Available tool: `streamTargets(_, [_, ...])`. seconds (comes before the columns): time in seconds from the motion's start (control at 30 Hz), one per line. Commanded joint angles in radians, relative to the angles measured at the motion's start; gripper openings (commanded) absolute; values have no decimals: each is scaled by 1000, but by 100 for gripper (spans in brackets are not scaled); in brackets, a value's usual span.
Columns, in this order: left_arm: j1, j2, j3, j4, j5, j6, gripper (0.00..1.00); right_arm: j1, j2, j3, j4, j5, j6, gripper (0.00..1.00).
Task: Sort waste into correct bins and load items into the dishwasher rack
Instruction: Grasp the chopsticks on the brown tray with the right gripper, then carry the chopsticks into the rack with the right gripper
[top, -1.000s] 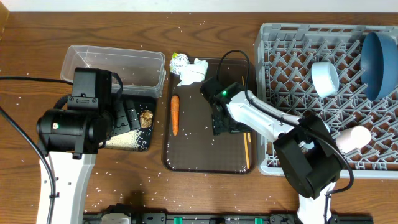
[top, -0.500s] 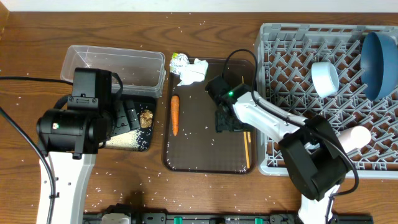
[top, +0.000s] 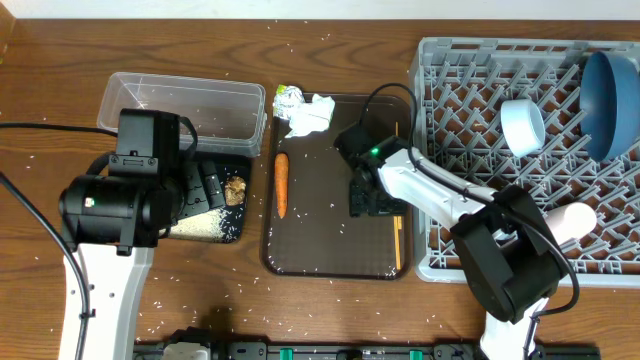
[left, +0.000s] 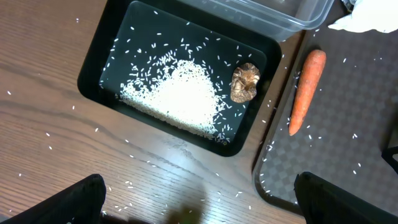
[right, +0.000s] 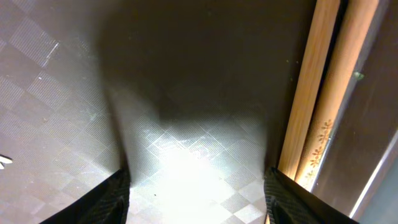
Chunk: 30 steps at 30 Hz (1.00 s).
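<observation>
Along tray (top: 320, 245) right rim, chopsticks (right: 314, 93) lie lengthwise, just outside right end effector (right: 198, 193), the nearer one; its fingers spread, holding nothing.

No readable text, numbers or brand marks in any of my views. The chopsticks (right: 318, 93) carry a small gold pattern along one stick in my right wrist view, but it looks like ornament and no letters can be made out. The yellow-green wrapper (top: 288, 97) is too small in the overhead view to tell whether it has print.
</observation>
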Motion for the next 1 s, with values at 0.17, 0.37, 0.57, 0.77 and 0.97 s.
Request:
streamTargets(0.17, [3, 4, 4, -2, -16, 10, 98, -2, -28, -31, 19, 20, -64, 68])
streamTargets(0.37, [3, 4, 4, -2, -16, 10, 98, -6, -117, -31, 26, 22, -48, 71])
streamTargets(0.57, [3, 4, 4, -2, -16, 10, 98, -9, -79, -48, 27, 44, -3, 71])
streamTargets(0.77, [3, 4, 4, -2, -16, 10, 98, -10, 6, -55, 28, 50, 34, 71])
streamTargets(0.97, [3, 4, 4, -2, -16, 10, 98, -6, 23, -55, 37, 7, 13, 59])
